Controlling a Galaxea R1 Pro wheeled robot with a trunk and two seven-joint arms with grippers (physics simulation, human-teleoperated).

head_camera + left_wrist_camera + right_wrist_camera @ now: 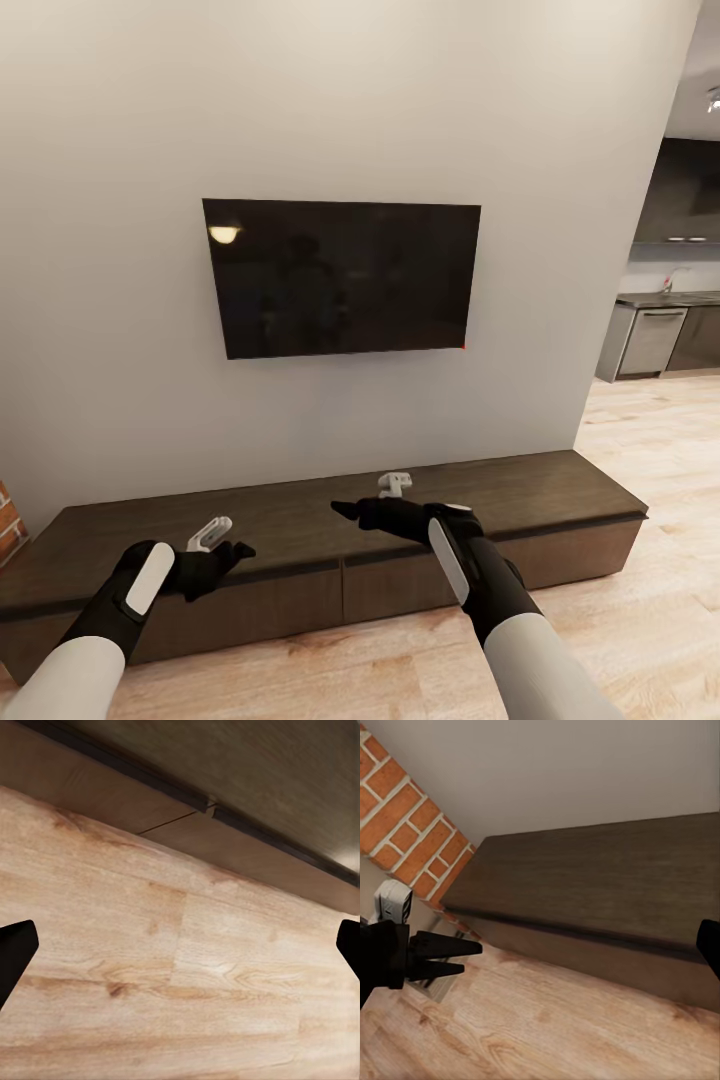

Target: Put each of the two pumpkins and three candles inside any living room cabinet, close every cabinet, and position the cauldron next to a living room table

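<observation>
One cabinet (300, 590), drawers shut; two arms w/ nothing held.

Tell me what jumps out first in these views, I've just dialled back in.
The black wall television dominates, hung on the pale wall above the cabinet, a long, low, dark-brown console whose drawer fronts all look shut and whose top is bare. In front of it the left gripper and right gripper hang open and empty over the light wood floor; red brick edges the cabinet's left end.
</observation>
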